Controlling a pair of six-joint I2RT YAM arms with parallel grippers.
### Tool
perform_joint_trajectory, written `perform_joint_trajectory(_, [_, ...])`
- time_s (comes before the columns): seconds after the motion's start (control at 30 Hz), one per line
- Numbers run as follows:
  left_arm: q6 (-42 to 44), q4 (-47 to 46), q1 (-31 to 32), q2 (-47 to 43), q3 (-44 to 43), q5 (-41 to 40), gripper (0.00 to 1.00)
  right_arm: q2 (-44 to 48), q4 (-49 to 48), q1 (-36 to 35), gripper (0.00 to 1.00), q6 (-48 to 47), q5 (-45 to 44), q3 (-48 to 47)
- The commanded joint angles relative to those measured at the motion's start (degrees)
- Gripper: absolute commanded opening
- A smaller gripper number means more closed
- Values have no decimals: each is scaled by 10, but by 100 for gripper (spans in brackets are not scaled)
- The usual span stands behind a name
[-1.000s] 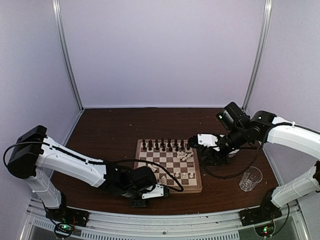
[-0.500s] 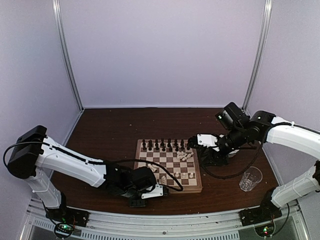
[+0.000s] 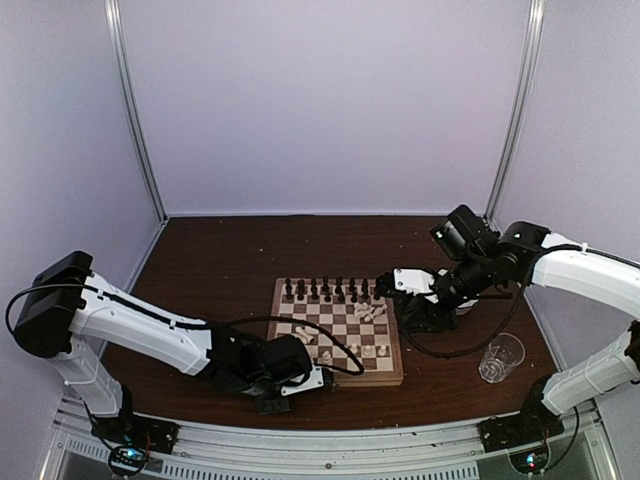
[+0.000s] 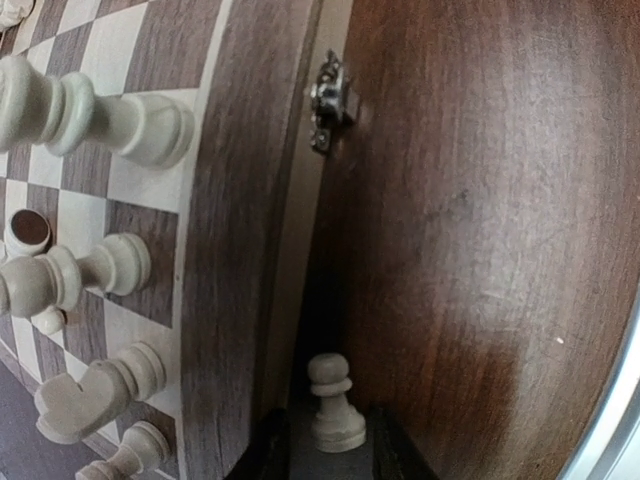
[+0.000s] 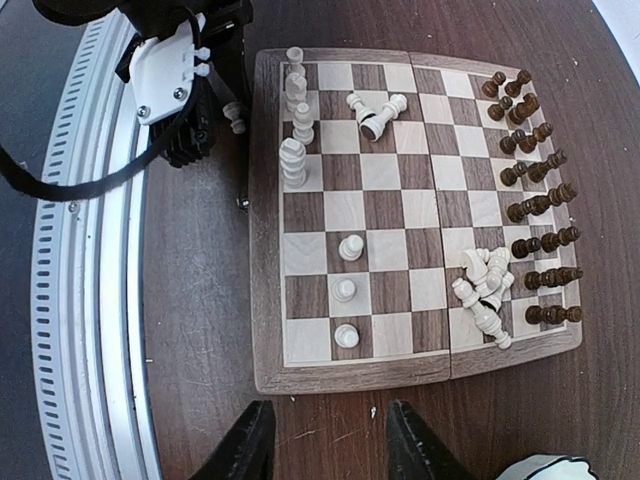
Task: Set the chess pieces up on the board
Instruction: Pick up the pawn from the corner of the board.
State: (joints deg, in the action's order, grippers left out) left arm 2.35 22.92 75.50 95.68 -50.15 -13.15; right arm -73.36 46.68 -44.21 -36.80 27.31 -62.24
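The board (image 3: 396, 377) lies mid-table, also seen in the right wrist view (image 5: 265, 250) and the left wrist view (image 4: 240, 200). Dark chess pieces (image 5: 535, 200) fill the two far rows (image 3: 325, 290). White pieces (image 5: 295, 120) stand on the near row (image 4: 100, 120); three pawns (image 5: 345, 290) stand ahead of them. A white heap (image 5: 485, 290) lies near the right edge (image 3: 370, 312). My left gripper (image 3: 300, 372) is low at the board's near edge, closing on a white pawn (image 4: 335, 405), which also shows in the right wrist view (image 5: 237, 117). My right gripper (image 3: 385, 287) is open and empty beside the board's right edge.
A clear glass (image 3: 500, 357) stands right of the board. A white scalloped bowl (image 5: 545, 468) peeks in at the right wrist view's bottom edge. A metal clasp (image 4: 325, 100) sticks out of the board's near side. The table's metal rail (image 5: 90, 300) runs just on the near side of my left gripper.
My left gripper has shifted slightly left along the board's near edge. The right arm has barely moved.
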Motion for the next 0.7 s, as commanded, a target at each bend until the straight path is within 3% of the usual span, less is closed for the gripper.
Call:
perform_joint_trajectory(0.0, [-22, 37, -3, 8, -1, -29, 27, -3, -4, 3, 40, 5, 15, -5])
perform_joint_trajectory(0.33, [-22, 29, -3, 19, -8, 2, 19, 1, -3, 3, 40, 5, 15, -3])
perform_joint_trajectory(0.67, [-42, -5, -4, -13, 1, 26, 16, -6, -1, 4, 40, 10, 25, -13])
